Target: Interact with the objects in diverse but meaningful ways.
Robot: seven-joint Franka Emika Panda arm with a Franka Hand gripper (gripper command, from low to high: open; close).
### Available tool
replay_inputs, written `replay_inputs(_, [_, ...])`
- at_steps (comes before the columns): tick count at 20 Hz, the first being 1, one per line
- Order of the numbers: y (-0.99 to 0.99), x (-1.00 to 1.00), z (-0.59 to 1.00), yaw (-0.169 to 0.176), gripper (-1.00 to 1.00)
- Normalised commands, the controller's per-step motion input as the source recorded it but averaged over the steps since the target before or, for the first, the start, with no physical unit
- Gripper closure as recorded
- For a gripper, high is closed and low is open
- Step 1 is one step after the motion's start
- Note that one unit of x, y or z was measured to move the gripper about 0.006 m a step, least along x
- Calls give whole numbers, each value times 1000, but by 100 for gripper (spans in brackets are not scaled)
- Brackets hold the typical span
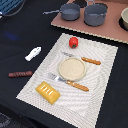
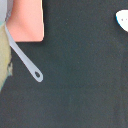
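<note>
In the exterior view a red tomato point(image 1: 73, 42) sits at the far edge of a striped placemat point(image 1: 102, 75). A yellow ridged bread loaf point(image 1: 48, 92) lies at its near corner. A white fish-like piece point(image 1: 33, 53) and a dark reddish-brown sausage stick point(image 1: 20, 74) lie on the black cloth toward the exterior view's left. The wrist view shows the white piece's edge point(image 2: 122, 20) on black cloth. A gripper finger shows at the wrist view's left edge.
A beige plate point(image 1: 72, 68) sits mid-placemat between an orange-handled knife point(image 1: 91, 61) and fork point(image 1: 67, 82). Two grey pots point(image 1: 70, 11) point(image 1: 95, 14) stand on a pink board point(image 1: 90, 26) at the back. The wrist view shows the board's corner point(image 2: 27, 22) and a pot handle point(image 2: 25, 60).
</note>
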Motion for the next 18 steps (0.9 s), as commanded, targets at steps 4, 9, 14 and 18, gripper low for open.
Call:
replay_inputs(4, [-256, -11, -194, -2, -100])
replay_inputs(9, [-433, 99, -491, 3, -100])
replay_inputs(14, [-547, 65, -391, 3, -100])
replay_inputs(18, [-322, 104, -318, 6, -100])
